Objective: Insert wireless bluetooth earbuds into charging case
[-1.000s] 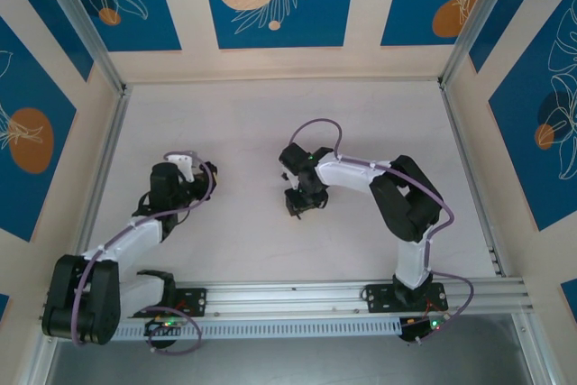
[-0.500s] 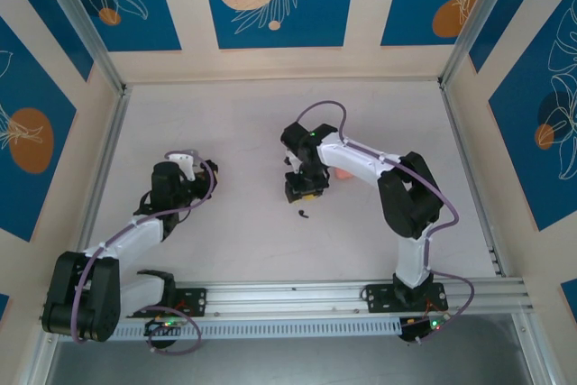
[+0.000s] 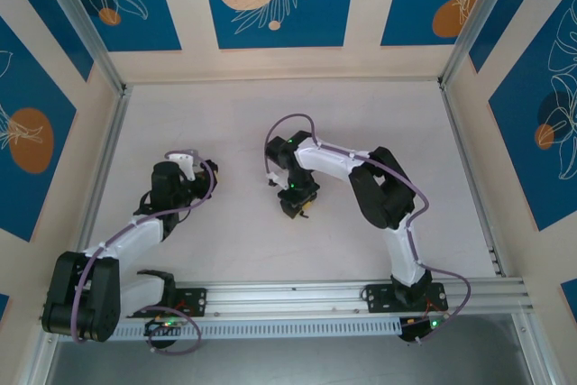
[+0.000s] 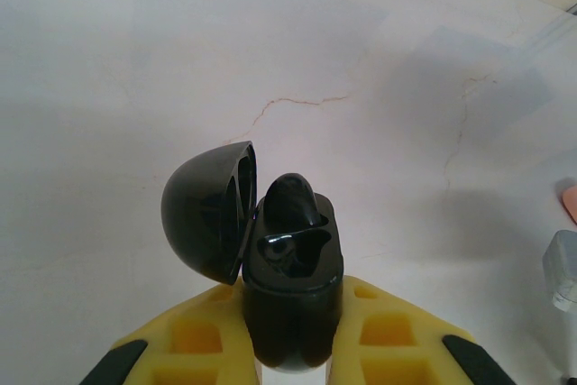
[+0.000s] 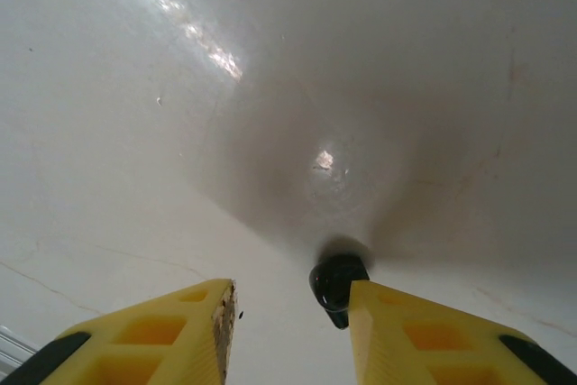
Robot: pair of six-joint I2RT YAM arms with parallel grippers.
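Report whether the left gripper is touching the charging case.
Touching. The left wrist view shows the left gripper clamped on the open charging case, its jaws pressed against both sides of the case body with no gap.

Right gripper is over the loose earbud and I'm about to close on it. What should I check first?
1. left gripper shut on the case: ok.
2. lid open: ok.
3. right gripper open: ok.
4. earbud between the right gripper's fingers: ok, but it sits close beside one finger, off centre.
5. earbud lying free on the table: ok.
6. free slot left in the case: cannot tell; one bud seems to be seated in it.
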